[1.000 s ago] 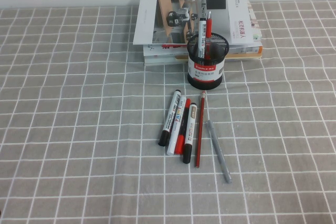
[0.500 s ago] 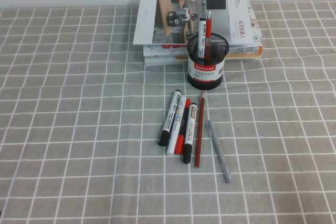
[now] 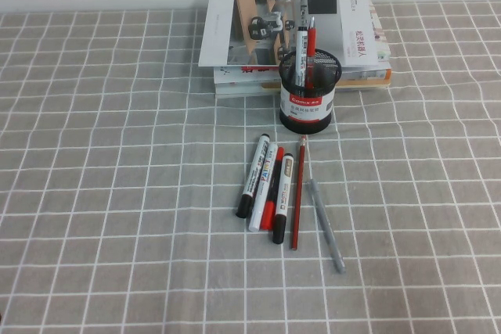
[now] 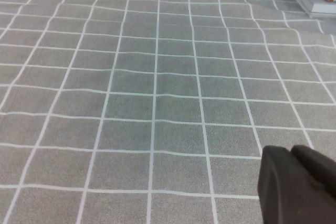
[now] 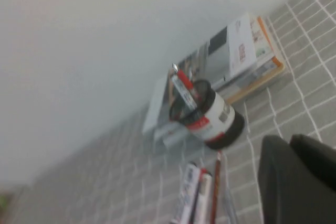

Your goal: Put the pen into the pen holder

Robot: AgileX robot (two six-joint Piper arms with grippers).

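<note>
Nearest us, the grey pen (image 3: 326,225) lies flat on the worktop (image 3: 117,193), just beside the red pencil (image 3: 298,193) at the pencil's 3 o'clock. Farther, at 12 o'clock, stands the pen holder (image 3: 306,92). Our left claw (image 4: 296,184) and right claw (image 5: 296,179) show partly; we cannot tell their openings.

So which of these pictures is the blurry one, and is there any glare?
The right wrist view is soft and tilted: the pen holder is smeared, the right end effector a dark blur. The high view is crisp and evenly lit, with glare on the top book. The left wrist view is sharp on the tablecloth, the left end effector blurred.
</note>
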